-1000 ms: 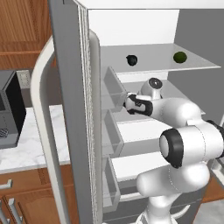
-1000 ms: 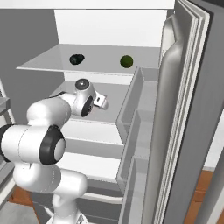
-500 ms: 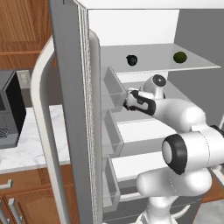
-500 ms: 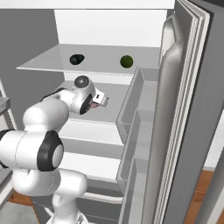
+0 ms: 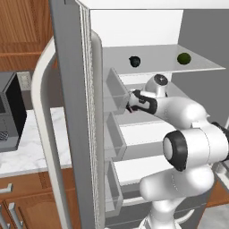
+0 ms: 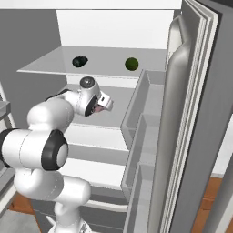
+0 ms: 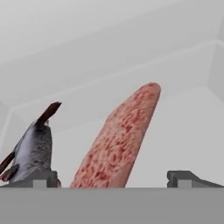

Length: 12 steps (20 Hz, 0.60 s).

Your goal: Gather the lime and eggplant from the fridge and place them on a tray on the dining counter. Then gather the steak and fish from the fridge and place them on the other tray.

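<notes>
plainly, the gripper stands wide open around the steak, fish beside.

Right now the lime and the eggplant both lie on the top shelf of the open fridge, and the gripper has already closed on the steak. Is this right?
Not quite. The gripper is open: in the hand view its fingertips stand apart on either side of the steak, not closed on it. The rest holds: the lime and the eggplant lie on the top shelf of the open fridge.

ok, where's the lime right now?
The lime sits on the fridge's top shelf, right of the eggplant, above the arm, in both base views.
</notes>
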{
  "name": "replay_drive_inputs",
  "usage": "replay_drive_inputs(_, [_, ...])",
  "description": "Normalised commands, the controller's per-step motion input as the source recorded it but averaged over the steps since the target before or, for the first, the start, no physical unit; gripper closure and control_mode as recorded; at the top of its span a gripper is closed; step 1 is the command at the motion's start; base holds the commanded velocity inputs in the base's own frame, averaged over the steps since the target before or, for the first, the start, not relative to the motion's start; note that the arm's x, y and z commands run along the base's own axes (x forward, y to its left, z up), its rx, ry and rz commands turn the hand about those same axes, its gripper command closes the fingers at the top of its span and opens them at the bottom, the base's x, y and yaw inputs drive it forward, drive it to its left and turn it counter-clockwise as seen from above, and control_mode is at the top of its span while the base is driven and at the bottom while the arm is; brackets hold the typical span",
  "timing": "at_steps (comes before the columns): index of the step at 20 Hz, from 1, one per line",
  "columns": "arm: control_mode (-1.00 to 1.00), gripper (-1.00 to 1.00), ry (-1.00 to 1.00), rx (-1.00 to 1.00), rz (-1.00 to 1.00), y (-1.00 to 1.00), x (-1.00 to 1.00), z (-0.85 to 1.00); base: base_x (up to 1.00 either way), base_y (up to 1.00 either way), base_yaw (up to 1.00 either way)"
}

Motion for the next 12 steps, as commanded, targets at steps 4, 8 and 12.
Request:
replay_drive_inputs(4, [-1.0,-1.0,0.07,0.0,-0.02,0.03,0.16,-0.16,0.0,0.0,0.0])
replay_drive_inputs(8, [-1.0,-1.0,0.05,0.0,-0.01,0.07,0.1,-0.24,0.0,0.0,0.0])
replay_drive_inputs(12, [-1.0,-1.0,0.0,0.0,-0.02,0.17,0.2,-0.13,0.0,0.0,0.0])
